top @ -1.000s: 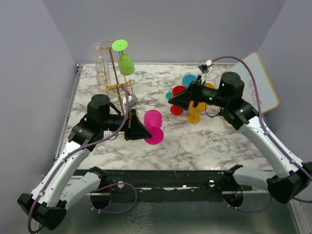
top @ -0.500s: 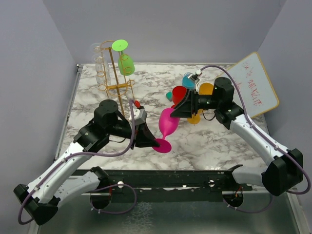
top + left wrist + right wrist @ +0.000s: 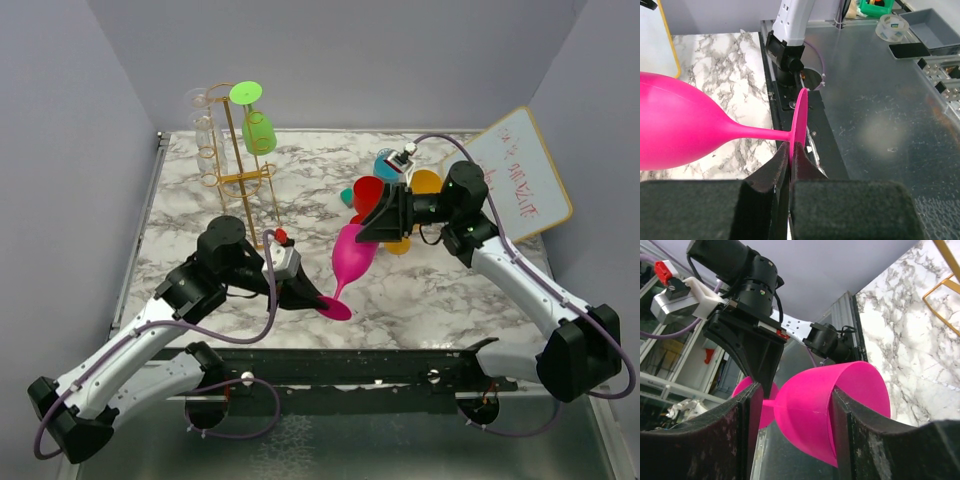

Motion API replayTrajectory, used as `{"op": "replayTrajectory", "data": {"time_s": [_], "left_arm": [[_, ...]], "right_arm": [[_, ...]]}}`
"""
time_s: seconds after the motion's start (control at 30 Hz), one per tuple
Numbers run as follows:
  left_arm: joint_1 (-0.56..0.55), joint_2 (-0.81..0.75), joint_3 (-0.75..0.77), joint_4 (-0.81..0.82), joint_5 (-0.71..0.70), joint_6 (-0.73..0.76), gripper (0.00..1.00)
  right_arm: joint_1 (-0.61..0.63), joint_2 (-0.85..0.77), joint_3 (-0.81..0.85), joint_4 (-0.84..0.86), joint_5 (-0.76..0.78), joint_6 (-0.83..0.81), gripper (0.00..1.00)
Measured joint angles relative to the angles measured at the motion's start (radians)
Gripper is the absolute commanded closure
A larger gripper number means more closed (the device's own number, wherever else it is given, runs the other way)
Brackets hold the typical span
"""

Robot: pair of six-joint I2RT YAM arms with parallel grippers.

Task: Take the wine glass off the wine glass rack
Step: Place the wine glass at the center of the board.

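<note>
One rack [image 3: 243,180], one pink glass [image 3: 352,256], one whiteboard [image 3: 520,172]

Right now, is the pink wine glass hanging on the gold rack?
No, the pink wine glass is off the gold wire rack, its foot pinched in the left gripper.

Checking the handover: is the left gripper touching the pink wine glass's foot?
Touching. The left wrist view shows the left gripper pinching the pink wine glass by its foot rim.
</note>
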Motion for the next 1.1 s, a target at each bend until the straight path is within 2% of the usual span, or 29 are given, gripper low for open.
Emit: {"op": "replayTrajectory", "data": {"time_s": [0.1, 0.23, 0.43, 0.67, 0.8, 0.93, 1.03, 1.1], "left_arm": [[0.0, -0.033, -0.018, 0.003, -0.003, 0.022, 1.0], [0.0, -0.071, -0.037, 0.005, -0.008, 0.035, 1.0], [-0.001, -0.085, -0.047, 0.005, -0.023, 0.04, 1.0], [-0.005, -0.089, -0.06, 0.005, -0.028, 0.05, 0.99], [-0.006, -0.089, -0.061, 0.005, -0.032, 0.051, 0.91], [-0.006, -0.089, -0.062, 0.004, -0.048, 0.05, 0.75], [-0.006, -0.089, -0.064, 0.006, -0.066, 0.051, 0.73], [-0.006, -0.089, -0.065, 0.005, -0.071, 0.05, 0.69]], "right_arm": [[0.0, 0.0, -0.009, 0.041, -0.021, 0.041, 0.49], [0.0, 0.0, -0.021, 0.076, -0.025, 0.071, 0.63], [-0.003, 0.009, -0.068, 0.192, -0.031, 0.166, 0.68], [-0.009, 0.007, -0.074, 0.262, -0.047, 0.228, 0.87], [-0.011, 0.007, -0.074, 0.277, -0.054, 0.253, 0.99], [-0.013, 0.003, -0.074, 0.294, -0.055, 0.275, 0.99], [-0.013, -0.006, -0.074, 0.302, -0.055, 0.28, 0.99], [-0.013, -0.013, -0.074, 0.306, -0.055, 0.28, 1.0]]}}
